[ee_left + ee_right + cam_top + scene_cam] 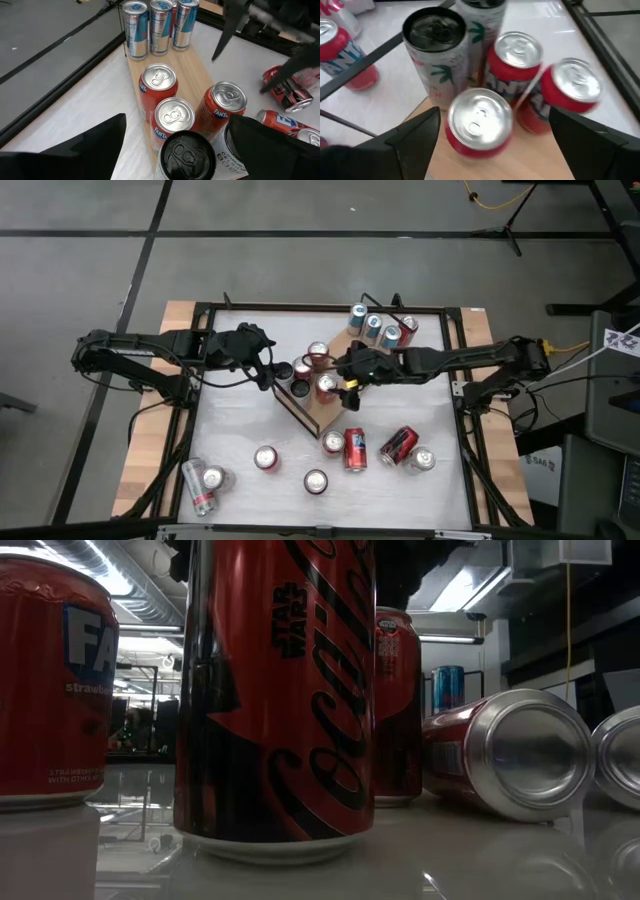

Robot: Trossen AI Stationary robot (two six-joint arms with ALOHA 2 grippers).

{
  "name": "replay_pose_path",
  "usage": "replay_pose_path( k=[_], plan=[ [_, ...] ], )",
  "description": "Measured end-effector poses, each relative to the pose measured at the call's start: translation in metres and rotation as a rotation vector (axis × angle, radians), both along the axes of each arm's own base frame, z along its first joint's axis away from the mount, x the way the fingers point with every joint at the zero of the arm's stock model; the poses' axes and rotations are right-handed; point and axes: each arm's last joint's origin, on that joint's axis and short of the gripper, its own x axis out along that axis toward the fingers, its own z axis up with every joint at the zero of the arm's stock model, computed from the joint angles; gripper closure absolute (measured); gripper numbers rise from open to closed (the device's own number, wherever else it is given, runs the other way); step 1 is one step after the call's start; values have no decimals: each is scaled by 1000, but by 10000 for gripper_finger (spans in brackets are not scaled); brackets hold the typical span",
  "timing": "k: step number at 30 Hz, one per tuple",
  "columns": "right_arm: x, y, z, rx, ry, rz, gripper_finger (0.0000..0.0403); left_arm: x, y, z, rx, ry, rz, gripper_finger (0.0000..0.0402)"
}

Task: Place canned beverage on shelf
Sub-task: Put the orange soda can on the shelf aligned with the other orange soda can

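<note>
Cans stand upright on the shelf (322, 408), a light-wood board lying at an angle near the middle of the table (240, 435). Going left to right in the high view: the left gripper (268, 368) hovers at the shelf's left end, jaws spread wide and empty. Its wrist view shows a black-topped can (186, 152) directly between and just ahead of its fingers (85, 145), with three red Fanta cans (172, 117) beyond and three slim silver-blue cans (161, 25) at the board's far end.

The right gripper (352, 388) sits over the same cluster from the other side, jaws open and holding nothing. In its wrist view a red can (480, 122) stands upright on the wood straight between its fingers (410, 140), its long axis vertical, free of both fingers. Judgement: this can appears delivered, and the right arm must lift clear without brushing the neighbours, which stand close together.

Further cans await on the table in front of the shelf: several upright, and red ones lying on their sides (398, 445) toward the right. Judgement: the right arm is the nearer for those, the left arm for the pair at the front left corner (205, 480).
</note>
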Motion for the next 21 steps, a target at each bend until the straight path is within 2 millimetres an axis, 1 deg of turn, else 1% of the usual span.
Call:
replay_pose_path(
  k=[4, 6, 10, 13, 21],
  plan=[
    [-20, -2, 12, -36, 47, -41, 40, 0, 0, 0, 0, 0, 0, 56],
    [-31, -3, 15, -61, 92, -80, 40, 0, 0, 0, 0, 0, 0, 56],
    [-42, -6, 7, -64, 207, -175, 40, 0, 0, 0, 0, 0, 0, 56],
    [-39, -6, -2, -80, 257, -209, 40, 0, 0, 0, 0, 0, 0, 56],
    [-18, -5, -34, -91, 354, -205, 40, 0, 0, 0, 0, 0, 0, 56]
  ],
)
